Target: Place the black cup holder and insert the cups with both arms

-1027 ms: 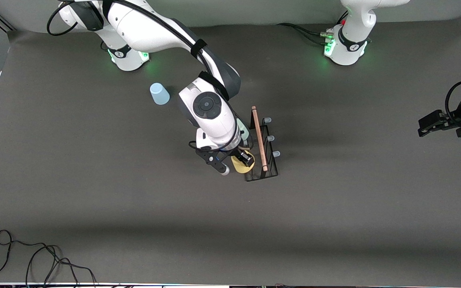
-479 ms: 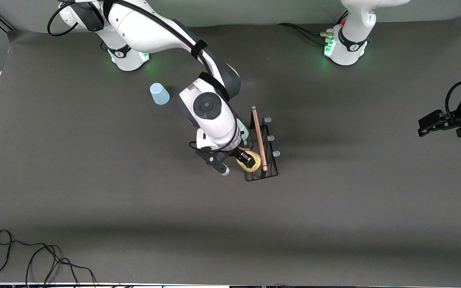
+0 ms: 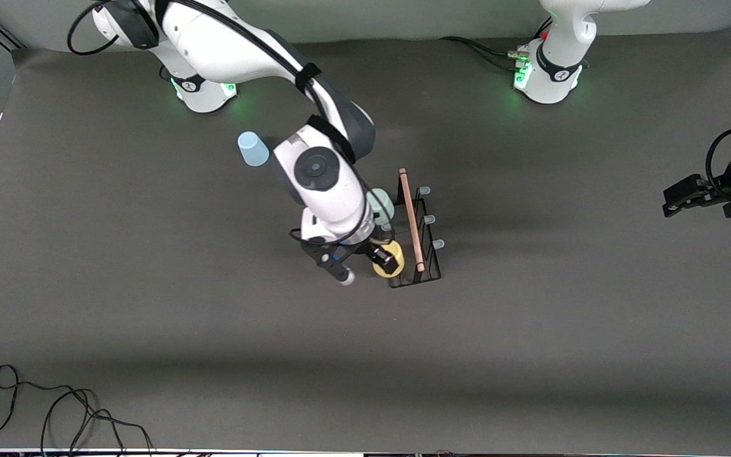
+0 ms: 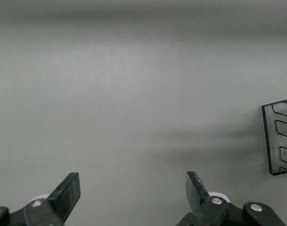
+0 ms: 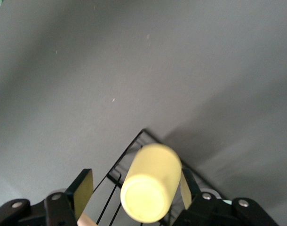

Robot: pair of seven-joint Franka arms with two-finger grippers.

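Note:
The black cup holder (image 3: 428,271) stands mid-table, its wooden handle (image 3: 411,219) on top. A yellow cup (image 3: 392,264) sits upside down on a peg at the holder's end nearest the front camera. My right gripper (image 3: 383,256) is open around that cup (image 5: 150,188), with a clear gap at one finger (image 5: 82,193). A pale green cup (image 3: 381,204) hangs on another peg, partly hidden by the right arm. A light blue cup (image 3: 252,148) stands upside down on the table near the right arm's base. My left gripper (image 3: 676,197) waits open (image 4: 132,188) at the left arm's end of the table.
Three pegs (image 3: 429,219) on the holder's side toward the left arm are bare. The holder's wire edge (image 4: 280,136) shows in the left wrist view. A black cable (image 3: 54,406) lies near the table's front edge at the right arm's end.
The right gripper has opened off the yellow cup, which has settled from a tilt onto its peg. The right wrist has shifted slightly toward its own end. The left arm has not moved.

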